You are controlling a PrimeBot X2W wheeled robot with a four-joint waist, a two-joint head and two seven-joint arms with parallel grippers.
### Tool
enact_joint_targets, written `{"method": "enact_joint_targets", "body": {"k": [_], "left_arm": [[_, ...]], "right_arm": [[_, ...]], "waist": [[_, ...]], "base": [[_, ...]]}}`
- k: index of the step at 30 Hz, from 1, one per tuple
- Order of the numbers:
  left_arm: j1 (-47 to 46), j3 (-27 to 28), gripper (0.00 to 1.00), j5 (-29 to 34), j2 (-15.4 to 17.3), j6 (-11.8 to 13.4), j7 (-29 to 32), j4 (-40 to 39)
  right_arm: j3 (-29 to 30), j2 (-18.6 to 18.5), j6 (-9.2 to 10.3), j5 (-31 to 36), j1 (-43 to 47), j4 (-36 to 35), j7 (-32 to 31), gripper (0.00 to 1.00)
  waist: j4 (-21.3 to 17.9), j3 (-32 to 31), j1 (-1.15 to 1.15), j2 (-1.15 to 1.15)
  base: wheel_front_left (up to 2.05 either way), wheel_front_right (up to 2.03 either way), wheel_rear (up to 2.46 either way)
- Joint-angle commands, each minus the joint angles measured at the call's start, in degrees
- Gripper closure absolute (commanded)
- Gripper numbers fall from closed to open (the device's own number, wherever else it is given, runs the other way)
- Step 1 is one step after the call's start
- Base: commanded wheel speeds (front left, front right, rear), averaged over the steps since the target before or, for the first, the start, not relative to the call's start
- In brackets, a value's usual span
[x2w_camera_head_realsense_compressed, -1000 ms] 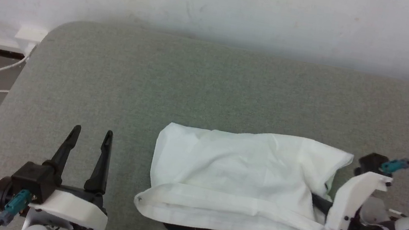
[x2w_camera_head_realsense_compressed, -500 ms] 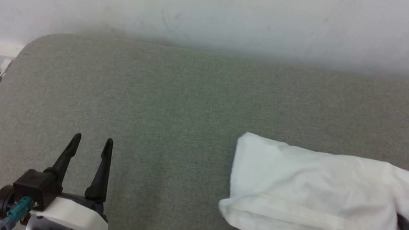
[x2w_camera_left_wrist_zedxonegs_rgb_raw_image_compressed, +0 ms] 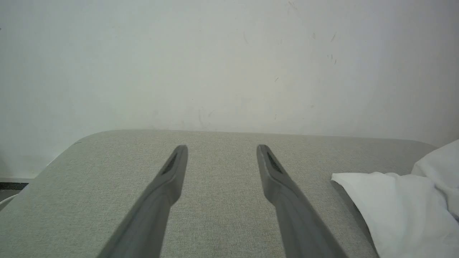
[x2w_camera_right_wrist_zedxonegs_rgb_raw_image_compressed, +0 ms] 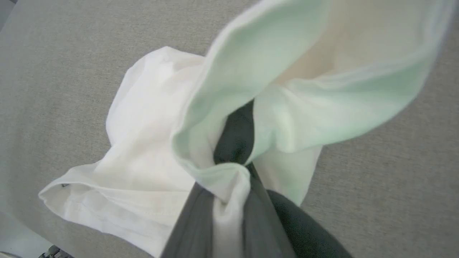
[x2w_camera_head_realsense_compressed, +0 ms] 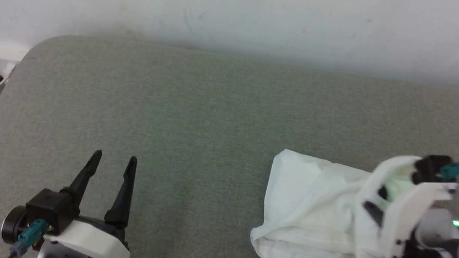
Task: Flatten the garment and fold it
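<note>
White fabric of the garment [x2w_camera_head_realsense_compressed: 316, 219] lies folded on the grey worktop [x2w_camera_head_realsense_compressed: 196, 110], one end pinched and raised by the right tool [x2w_camera_head_realsense_compressed: 377, 201], whose jaws are narrow on the cloth. The left tool [x2w_camera_head_realsense_compressed: 115, 156] stands wide and empty, well apart from it. Flattening looks finished; the folding seems under way.

no legible text, labels or nos. anywhere
</note>
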State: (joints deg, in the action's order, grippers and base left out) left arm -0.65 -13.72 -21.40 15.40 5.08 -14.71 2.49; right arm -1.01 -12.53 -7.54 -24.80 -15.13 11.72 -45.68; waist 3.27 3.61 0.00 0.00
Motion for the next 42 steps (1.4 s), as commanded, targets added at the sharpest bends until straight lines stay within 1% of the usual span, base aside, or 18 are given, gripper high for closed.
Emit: {"method": "enact_joint_targets", "body": {"k": [1,5,8,9,10,11,12,13,16,19,24,26,29,31,34,37,40,42], "left_arm": [[-1.1,-0.1,0.00,-0.3,-0.2,-0.3,0.0,0.2],[-1.6,-0.4,0.00,-0.4,-0.5,-0.4,-0.1,0.6],[-1.9,-0.6,0.00,-0.5,-0.8,-0.6,-0.1,1.0],[-2.1,-0.7,0.00,-0.5,-1.0,-0.6,-0.1,1.2],[-2.2,-0.8,0.00,-0.5,-1.1,-0.7,-0.1,1.3],[-2.3,-0.9,0.00,-0.5,-1.2,-0.9,-0.1,1.5],[-2.5,-0.9,0.00,-0.5,-1.3,-0.9,-0.2,1.7],[-2.5,-0.9,0.00,-0.5,-1.4,-1.0,-0.2,1.9],[-2.5,-0.8,0.00,-0.5,-1.7,-1.1,-0.2,2.2],[-2.3,-0.5,0.00,-0.5,-1.8,-1.1,-0.2,2.5],[-2.0,0.0,0.00,-0.3,-1.9,-1.1,-0.3,2.8],[-1.8,0.3,0.00,-0.3,-1.9,-1.1,-0.3,3.0],[-1.5,0.6,0.00,-0.3,-1.9,-1.0,-0.3,3.0],[-1.2,1.0,0.00,-0.4,-2.0,-0.8,-0.3,2.9],[-0.7,1.9,0.00,-0.5,-2.2,-0.1,-0.3,2.6],[-0.2,2.8,0.00,-0.4,-2.3,0.7,-0.3,2.0],[0.1,3.4,0.00,-0.2,-2.5,1.2,-0.3,1.5],[0.2,3.8,0.00,0.0,-2.6,1.4,-0.3,1.2]], "right_arm": [[-1.8,0.9,0.05,-0.2,-1.2,-0.4,-0.4,1.00],[-7.7,4.5,0.05,-1.6,-2.8,0.6,-0.9,1.00],[-10.3,6.2,0.05,-2.4,-3.9,3.4,0.8,1.00],[-10.7,6.6,0.05,-2.4,-4.1,4.8,1.3,0.96],[-11.2,6.7,0.05,-1.7,-4.4,6.1,2.1,0.82],[-11.7,6.7,0.05,-0.9,-4.6,7.3,3.1,0.25],[-12.1,7.0,0.05,-0.7,-4.7,8.4,4.1,0.25],[-12.8,7.3,0.05,-1.0,-4.7,9.2,5.1,0.00],[-15.0,7.2,0.05,-0.9,-4.8,9.8,8.9,0.00],[-16.8,6.5,0.05,-0.6,-4.5,7.8,13.1,0.00],[-19.8,3.5,0.05,1.9,-2.8,0.8,19.3,0.00],[-19.4,2.6,0.05,3.3,-1.5,-2.5,22.6,0.00],[-15.3,2.2,0.05,7.3,1.3,-7.1,29.0,0.00],[-11.4,3.3,0.05,9.3,3.7,-9.7,33.5,0.00],[-5.6,4.9,0.05,10.9,7.6,-12.4,38.2,0.00],[0.1,5.7,0.05,11.1,11.0,-14.0,40.3,0.00],[6.5,6.2,0.05,10.1,13.3,-14.3,39.6,0.00],[10.7,6.2,0.05,8.2,14.0,-14.2,38.4,0.00]], "waist": [[0.7,0.0,0.00,0.00],[1.8,0.2,0.00,0.00],[2.9,0.5,0.00,0.00],[3.2,0.5,0.00,0.00],[3.5,0.6,0.00,0.00],[3.9,0.7,0.00,0.00],[4.1,0.8,0.00,0.00],[4.3,0.8,0.00,0.00],[4.4,0.9,0.00,0.00],[4.1,0.8,0.00,0.00],[2.6,0.2,0.00,0.00],[2.0,-0.2,0.00,0.00],[1.3,-0.7,0.00,0.00],[0.9,-1.0,0.00,0.00],[0.2,-1.3,0.00,0.00],[-0.4,-1.3,0.00,0.00],[-0.7,-1.2,0.00,0.00],[-0.9,-0.9,0.00,0.00]], "base": [[0.00,0.00,0.00],[0.00,0.00,0.00],[0.00,0.00,0.00],[0.00,0.00,0.00],[0.00,0.00,0.00],[0.00,0.00,0.00],[0.00,0.00,0.00],[0.00,0.00,0.00],[0.00,0.00,0.00],[0.00,0.00,0.00],[0.00,0.00,0.00],[0.00,0.00,0.00],[0.00,0.00,0.00],[0.00,0.00,0.00],[0.00,0.00,0.00],[0.00,0.00,0.00],[0.00,0.00,0.00],[0.00,0.00,0.00]]}}
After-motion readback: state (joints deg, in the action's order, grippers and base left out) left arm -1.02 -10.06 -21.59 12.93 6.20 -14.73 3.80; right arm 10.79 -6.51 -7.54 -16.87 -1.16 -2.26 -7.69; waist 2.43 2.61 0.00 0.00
